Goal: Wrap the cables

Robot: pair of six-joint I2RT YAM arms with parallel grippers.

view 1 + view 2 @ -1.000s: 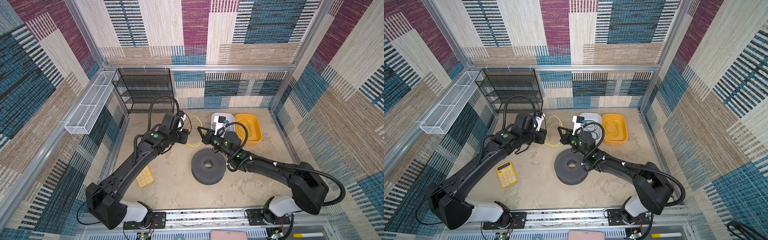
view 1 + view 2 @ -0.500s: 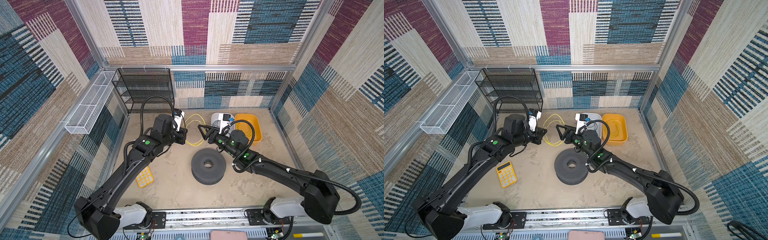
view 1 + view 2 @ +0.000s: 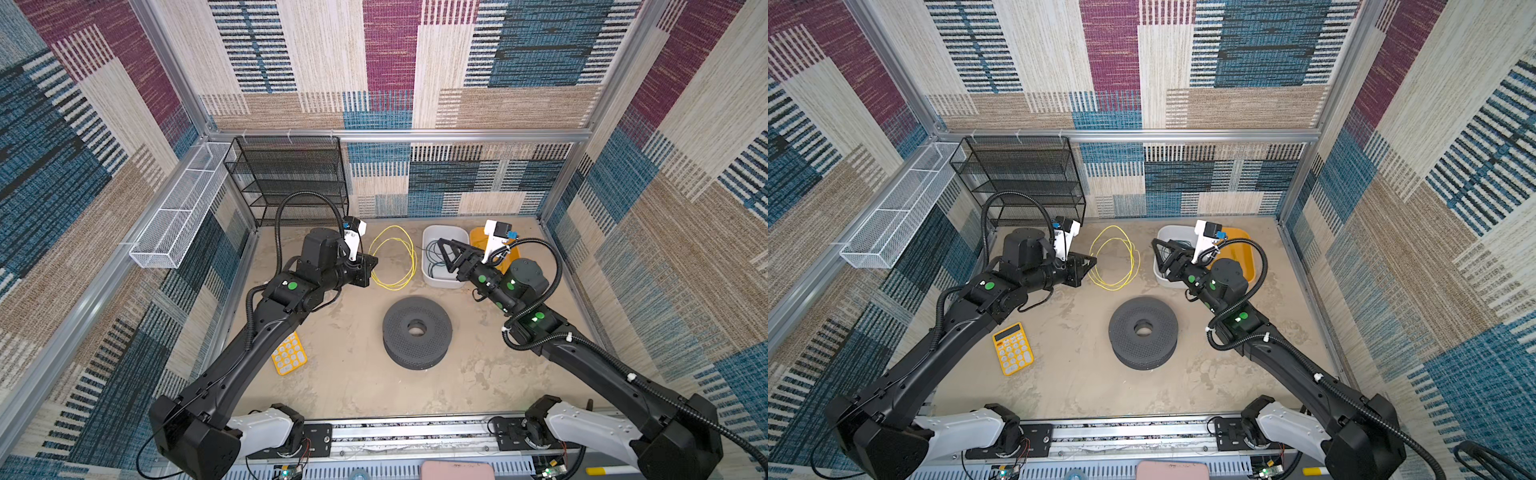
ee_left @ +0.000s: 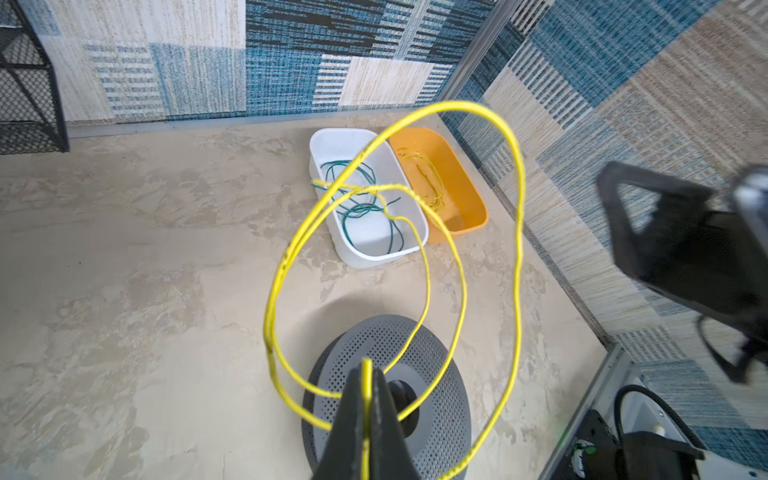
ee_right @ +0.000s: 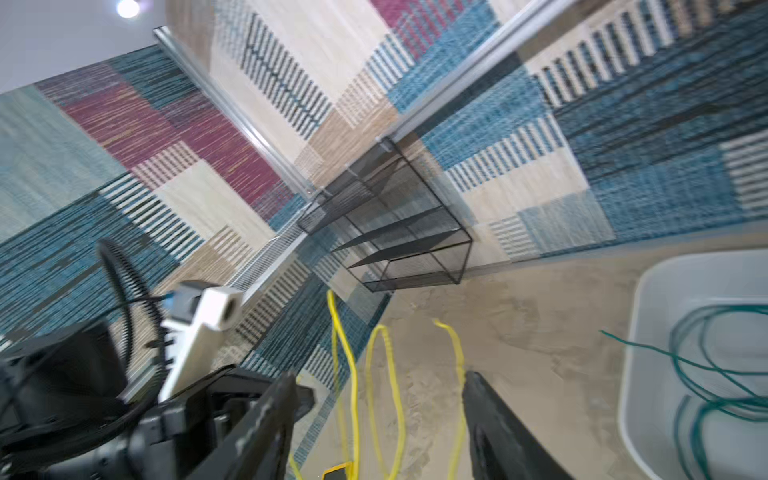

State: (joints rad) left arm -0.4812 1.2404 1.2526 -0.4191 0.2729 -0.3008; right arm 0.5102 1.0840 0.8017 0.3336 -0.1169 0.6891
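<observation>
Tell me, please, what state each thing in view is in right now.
Left pincer, shut on the yellow cable.
Right pincer, open, holding nothing.
Yellow cable, loose loops, pinched by the left pincer.
Green cable, lying loose in the white bin.
Orange bin, upright, thin yellowish coil inside.
Grey spool, lying flat.
Calculator, lying face up.

Two big black arms – left arm [image 3: 266, 332] & right arm [image 3: 582, 353] – each w/ a white round part [image 3: 262, 428] at the bottom. Small green dots [image 3: 293, 285] mark the joints, and one on the right arm glows [image 3: 538, 318]. Each arm has a black bumpy hose [image 3: 307, 195], tied on w/ little white clips [image 3: 570, 337]. Near each tip is a white camera box [image 3: 353, 237] w/ a blue bit. Left gripper [image 3: 1092, 262] & right gripper [image 5: 379, 376] – black triangle fingers [image 4: 673, 249] w/ a hole in the middle.
</observation>
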